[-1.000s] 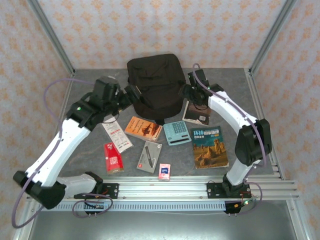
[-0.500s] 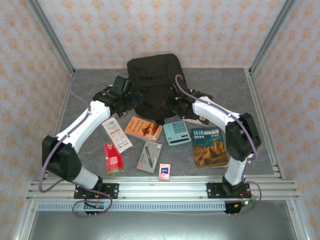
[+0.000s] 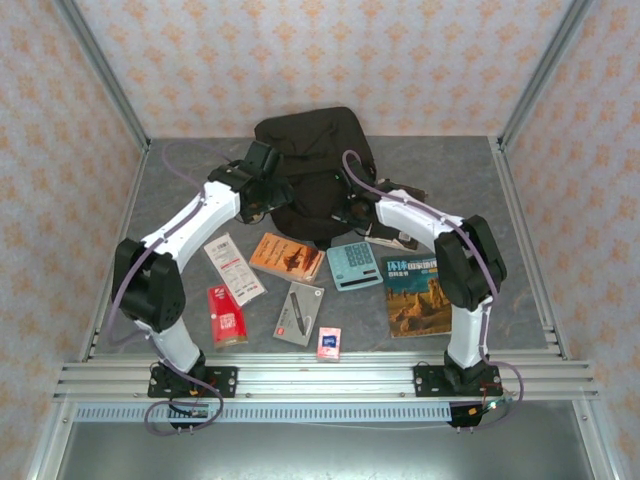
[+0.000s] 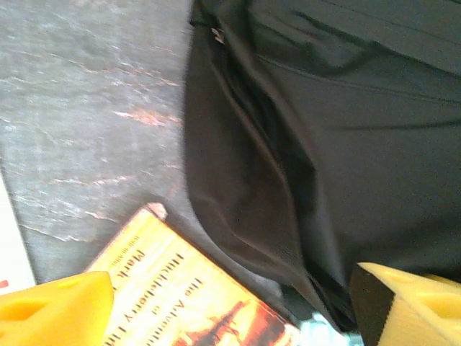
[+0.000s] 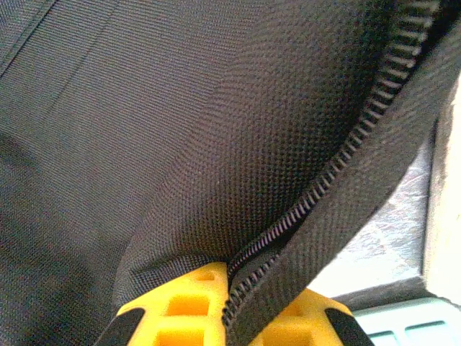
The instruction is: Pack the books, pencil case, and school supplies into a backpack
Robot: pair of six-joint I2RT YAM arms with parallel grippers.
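So the big soft black fabric backpack [image 3: 310, 160] sits at the back middle of the grey table [image 3: 520, 250], with both arms reaching onto its near edge. The right gripper [image 5: 227, 306] is pinched tight on the bag's zipper edge, fabric squeezed between its yellow fingers. The left gripper [image 4: 232, 288] hangs over the bag's left side, fingers spread wide apart. In front lie the desert-rock paperback [image 3: 420, 292], orange paperback [image 3: 288, 256], pale teal calculator [image 3: 354, 265], grey flat box [image 3: 299, 312], white-and-red card [image 3: 234, 268], red packet [image 3: 227, 314] and tiny blue-and-pink box [image 3: 328, 343].
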